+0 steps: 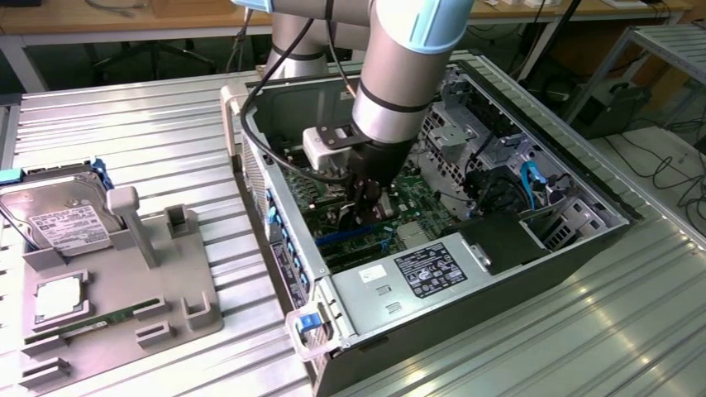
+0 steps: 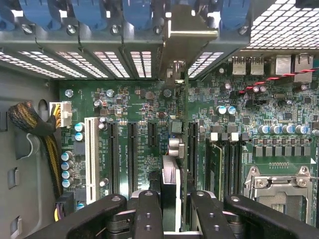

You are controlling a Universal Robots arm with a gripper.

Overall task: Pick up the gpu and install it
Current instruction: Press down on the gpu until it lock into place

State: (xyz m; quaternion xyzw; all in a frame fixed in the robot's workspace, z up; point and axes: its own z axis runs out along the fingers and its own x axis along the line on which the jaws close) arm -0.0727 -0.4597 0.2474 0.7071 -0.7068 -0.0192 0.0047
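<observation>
Fingers (image 2: 149, 214) are clenching the gpu (image 2: 172, 174) by its top edge, holding it upright over the motherboard (image 2: 134, 99); it is looking thin, stiff, light, fragile.

I count one open computer case (image 1: 441, 223), one hard drive (image 1: 55, 217) on the grey tray (image 1: 193, 285), and one gpu (image 2: 172, 184) in my one gripper (image 2: 172, 211).

high exterior view, close wrist view down into case (image 1: 574, 207)
</observation>
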